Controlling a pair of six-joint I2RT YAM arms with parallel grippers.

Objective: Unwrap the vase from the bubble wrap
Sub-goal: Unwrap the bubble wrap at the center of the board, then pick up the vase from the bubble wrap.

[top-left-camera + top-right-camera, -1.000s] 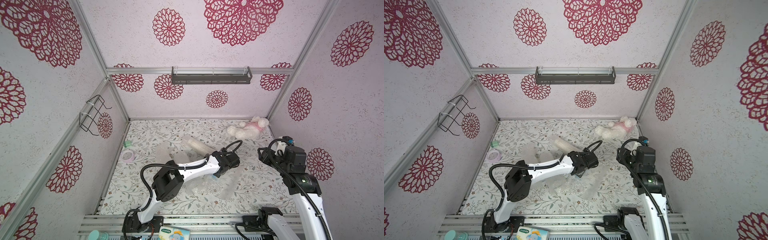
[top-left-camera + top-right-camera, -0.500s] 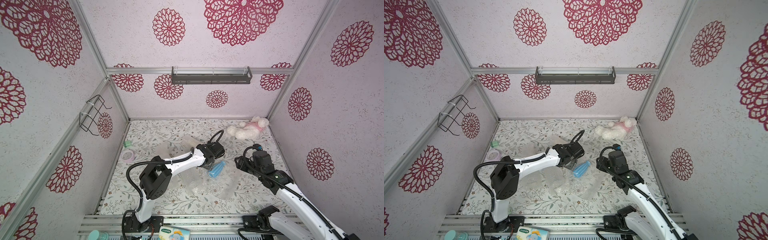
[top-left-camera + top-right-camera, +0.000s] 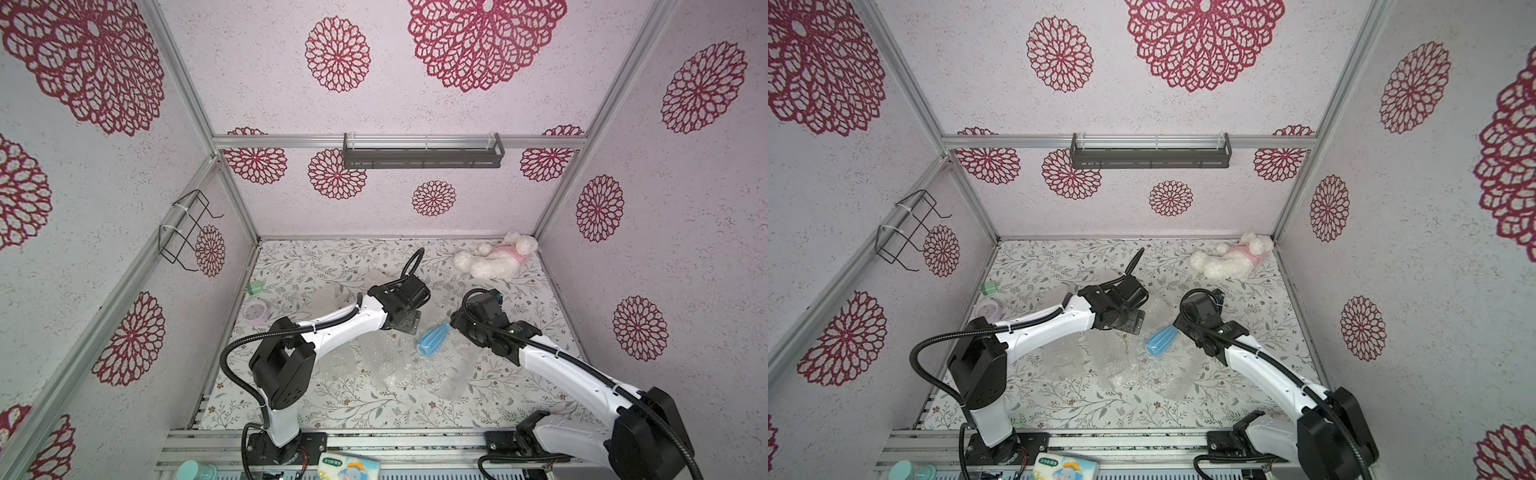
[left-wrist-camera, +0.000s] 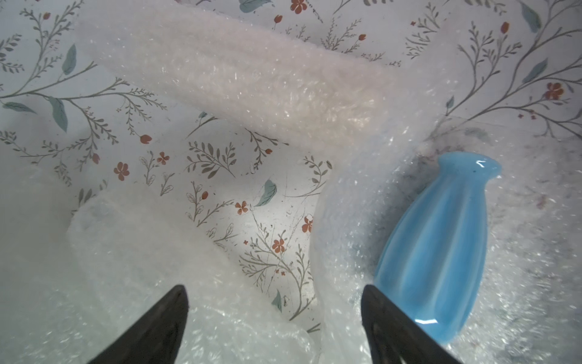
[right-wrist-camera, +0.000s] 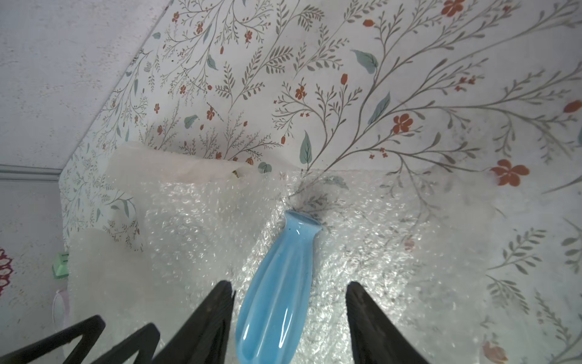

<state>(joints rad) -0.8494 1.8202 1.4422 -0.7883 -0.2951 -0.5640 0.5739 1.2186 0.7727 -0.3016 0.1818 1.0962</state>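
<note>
The vase [image 3: 433, 338] [image 3: 1159, 340] is light blue, ribbed and glossy. It lies bare on its side on the spread clear bubble wrap [image 3: 399, 365] [image 3: 1121, 361] in both top views. My right gripper [image 5: 289, 286] [image 3: 455, 326] is low over it and open, its fingers on either side of the vase [image 5: 277, 293] body; one finger is close, the other stands well off. My left gripper [image 4: 274, 296] [image 3: 405, 323] is open just beside the vase [image 4: 434, 249], over crumpled bubble wrap [image 4: 252, 72], with nothing between its fingers.
A white and pink plush toy [image 3: 494, 259] lies in the back right corner. A small green block [image 3: 254, 286] and a pale purple tape roll [image 3: 255, 311] sit by the left wall. More bubble wrap [image 5: 195, 220] covers the middle of the floral table.
My right arm came down from a raised pose to the vase. My left arm drew back and to the left, uncovering the blue vase on the wrap.
</note>
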